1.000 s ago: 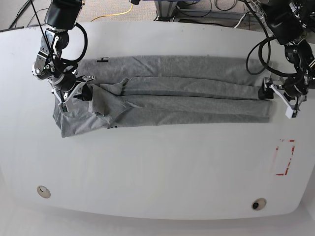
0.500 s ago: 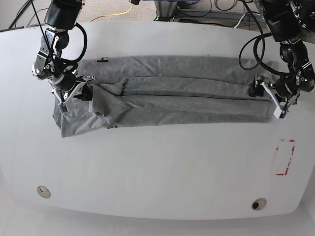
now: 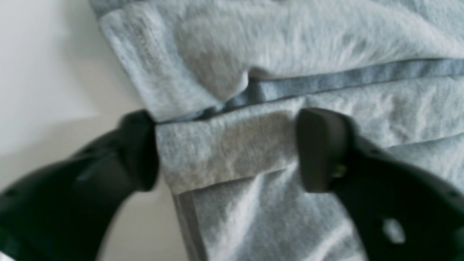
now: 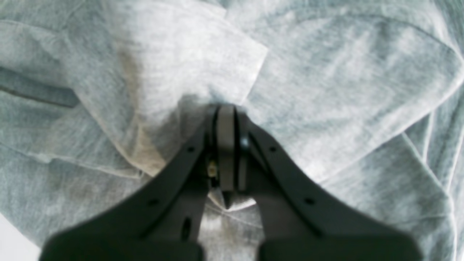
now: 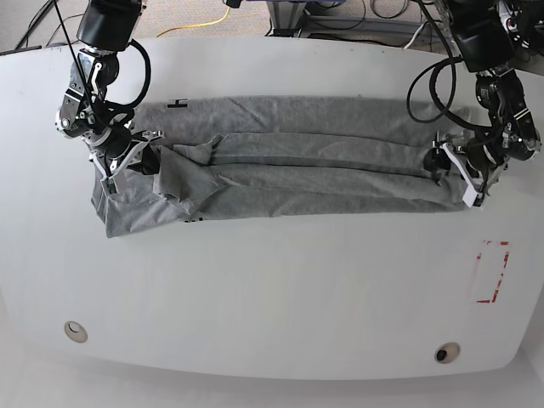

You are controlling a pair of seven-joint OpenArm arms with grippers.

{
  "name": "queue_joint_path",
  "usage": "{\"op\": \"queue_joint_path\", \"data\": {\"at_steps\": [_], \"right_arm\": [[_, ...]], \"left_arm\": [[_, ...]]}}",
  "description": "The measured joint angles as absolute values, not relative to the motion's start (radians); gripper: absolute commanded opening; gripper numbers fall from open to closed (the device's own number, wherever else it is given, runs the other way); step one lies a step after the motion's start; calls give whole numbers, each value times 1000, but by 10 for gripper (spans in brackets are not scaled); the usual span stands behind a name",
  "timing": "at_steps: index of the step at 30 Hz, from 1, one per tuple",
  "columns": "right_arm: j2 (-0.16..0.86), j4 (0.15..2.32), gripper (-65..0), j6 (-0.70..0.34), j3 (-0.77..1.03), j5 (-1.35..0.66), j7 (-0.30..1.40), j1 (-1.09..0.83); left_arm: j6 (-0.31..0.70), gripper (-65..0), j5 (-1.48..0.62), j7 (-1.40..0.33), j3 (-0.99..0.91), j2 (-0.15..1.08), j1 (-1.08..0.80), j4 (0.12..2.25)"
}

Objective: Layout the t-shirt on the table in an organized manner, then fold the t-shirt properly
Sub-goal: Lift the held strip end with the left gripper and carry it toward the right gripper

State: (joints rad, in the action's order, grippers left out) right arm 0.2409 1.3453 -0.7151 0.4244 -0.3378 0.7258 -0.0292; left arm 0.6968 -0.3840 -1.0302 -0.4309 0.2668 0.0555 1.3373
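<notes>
The grey t-shirt (image 5: 323, 161) lies on the white table (image 5: 272, 297) as a long folded band, bunched at its left end. My right gripper (image 5: 127, 166) is at that bunched end. In the right wrist view it (image 4: 226, 119) is shut, pinching a fold of the t-shirt (image 4: 344, 72). My left gripper (image 5: 455, 172) is down at the band's right end. In the left wrist view it (image 3: 228, 152) stands open astride a folded edge of the t-shirt (image 3: 290, 36). One finger (image 3: 137, 152) is at the cloth's rim, the other finger (image 3: 319, 148) rests on the cloth.
A red tape rectangle (image 5: 493, 272) marks the table right of the shirt. Two round grommets (image 5: 75, 331) (image 5: 446, 352) sit near the front edge. Cables (image 5: 204, 21) run behind the table's back edge. A small black mark (image 5: 177, 103) is at the shirt's upper left.
My left gripper has moved left from beyond the shirt's right end onto it, and its jaws have narrowed. The right gripper has stayed put, still shut on the cloth.
</notes>
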Motion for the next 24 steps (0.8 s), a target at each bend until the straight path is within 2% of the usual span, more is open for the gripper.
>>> {"op": "queue_joint_path", "data": {"at_steps": [6,13,24], "right_arm": [[241,1345,-637,-715,425,-337,726,-29],[241,1345,-637,-715,425,-337,726,-29],[241,1345,-637,-715,425,-337,726,-29]], "left_arm": [[697,-467,-385,-1032,-431,266,54,1336],[697,-646,-389,-1036,-429,260,53,1336],[698,-650,-378,-1071,-428,258,43,1383]]}}
